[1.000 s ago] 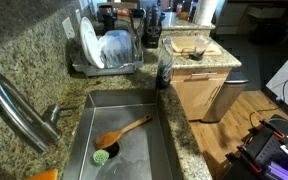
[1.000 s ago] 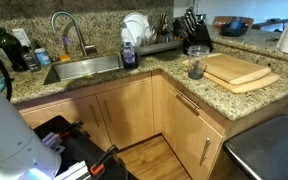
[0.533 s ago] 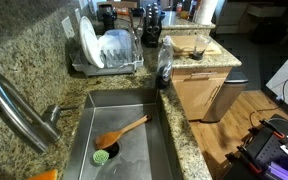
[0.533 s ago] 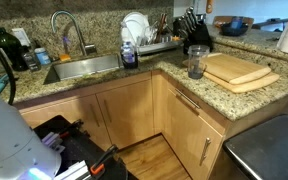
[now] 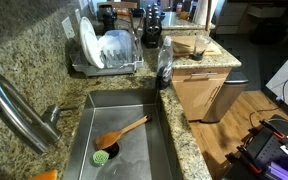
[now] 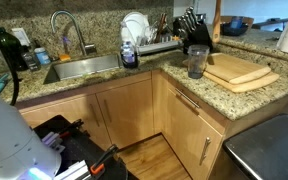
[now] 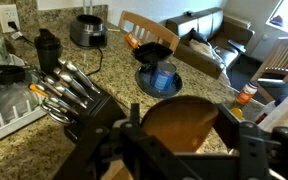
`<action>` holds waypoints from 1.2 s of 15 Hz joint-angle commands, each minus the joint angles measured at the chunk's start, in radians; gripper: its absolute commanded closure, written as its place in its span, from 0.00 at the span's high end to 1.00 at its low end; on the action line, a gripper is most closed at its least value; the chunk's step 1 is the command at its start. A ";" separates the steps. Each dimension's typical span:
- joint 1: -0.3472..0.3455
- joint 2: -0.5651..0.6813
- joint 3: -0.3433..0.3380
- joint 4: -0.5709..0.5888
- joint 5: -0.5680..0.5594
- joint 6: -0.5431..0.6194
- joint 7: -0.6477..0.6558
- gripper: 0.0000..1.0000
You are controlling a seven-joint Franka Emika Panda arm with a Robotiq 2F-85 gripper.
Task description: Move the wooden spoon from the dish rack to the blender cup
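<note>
above the boards [image 6: 240, 72], the spoon [image 6: 217, 20] hangs upright, clear of the rack [image 6: 156, 45] and near the cup [image 6: 196, 62] but higher, likely so its end can drop straight in. in the wrist view brown wood sits between the fingers of the claw [image 7: 179, 140]: clenched on the spoon, i judge.

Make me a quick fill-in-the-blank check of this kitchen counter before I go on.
The white plates stand upright in the wire ____.
A ____ brush lies in the sink.
The clear cup stands on the ____, beside the cutting boards.
Missing words: rack, green, counter.
</note>
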 commanded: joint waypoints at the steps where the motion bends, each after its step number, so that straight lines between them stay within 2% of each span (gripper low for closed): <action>1: 0.004 0.001 -0.010 0.003 -0.006 -0.005 0.006 0.72; 2: 0.005 -0.001 -0.010 0.003 -0.007 -0.005 0.006 0.47; 7: 0.032 -0.023 -0.042 0.026 -0.147 -0.002 0.203 0.47; 8: 0.014 -0.007 -0.022 0.022 -0.114 -0.003 0.144 0.72; 10: 0.019 -0.011 -0.026 0.034 -0.140 -0.003 0.186 0.72; 11: 0.020 -0.012 -0.026 0.035 -0.141 -0.003 0.188 0.47; 14: 0.051 -0.042 0.003 -0.023 -0.120 -0.006 0.173 0.47; 16: 0.087 -0.066 0.008 -0.069 -0.168 -0.007 0.203 0.47; 17: 0.064 -0.013 0.003 0.005 -0.147 -0.004 0.188 0.72; 18: 0.080 -0.016 0.006 -0.007 -0.153 -0.002 0.190 0.72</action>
